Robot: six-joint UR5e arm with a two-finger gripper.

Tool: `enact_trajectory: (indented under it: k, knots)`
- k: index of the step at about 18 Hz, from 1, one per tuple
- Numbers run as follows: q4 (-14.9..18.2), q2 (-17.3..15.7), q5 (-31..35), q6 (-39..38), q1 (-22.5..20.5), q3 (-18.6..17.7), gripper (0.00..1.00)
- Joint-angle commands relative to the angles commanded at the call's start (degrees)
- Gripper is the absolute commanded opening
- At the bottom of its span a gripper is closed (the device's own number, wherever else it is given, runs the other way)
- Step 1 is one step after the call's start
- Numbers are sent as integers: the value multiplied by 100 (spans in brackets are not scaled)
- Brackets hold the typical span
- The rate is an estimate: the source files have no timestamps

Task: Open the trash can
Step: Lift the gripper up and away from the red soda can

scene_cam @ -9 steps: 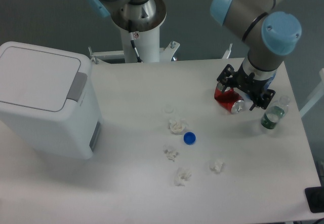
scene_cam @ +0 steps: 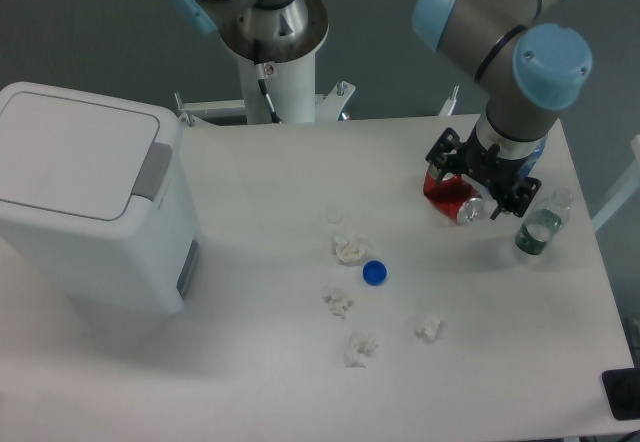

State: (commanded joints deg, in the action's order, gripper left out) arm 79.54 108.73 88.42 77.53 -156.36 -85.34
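The trash can (scene_cam: 95, 202) sits at the left edge of the counter (scene_cam: 280, 382), a big white box with its flat lid down and a grey strip along the lid's right side. Near the middle of the counter lie several crumpled white scraps: one (scene_cam: 349, 250) just above a small blue bottle cap (scene_cam: 375, 273), another (scene_cam: 338, 302) below and to the left, one (scene_cam: 360, 347) nearer the front edge, and one (scene_cam: 428, 327) off to the right. Further right, toward the right edge, a red can (scene_cam: 450, 198) lies tipped on its side (its silver end faces the front). The claw (scene_cam: 484, 184) hangs directly over that can, black fingers spread, well apart from the trash can; from where I stand I cannot tell whether it is pinching anything. Just beside it, by the right edge, stands a clear bottle (scene_cam: 540, 227) with a green label.
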Motion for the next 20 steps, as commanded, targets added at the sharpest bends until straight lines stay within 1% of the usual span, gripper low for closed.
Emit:
enact_trajectory:
  k: [3, 4, 5, 9, 12, 15, 16, 17, 18, 20]
  knots:
    - [9, -45, 18, -247, 18, -79, 100]
    - [9, -114, 44, -273, 35, -88, 100]
    - [0, -211, -8, -326, 70, -175, 100]
    - [-26, -361, -9, -897, 79, -325, 100]
    - [-26, -484, -35, -906, 88, -396, 100]
    - [-26, -615, -342, -1090, 176, -422, 100]
    - [-18, -668, -386, -1265, 211, -422, 95]
    - [9, -738, -395, -1423, 272, -422, 80]
    - [17, -756, -413, -1529, 360, -440, 77]
    - [26, -783, -413, -1731, 431, -440, 61]
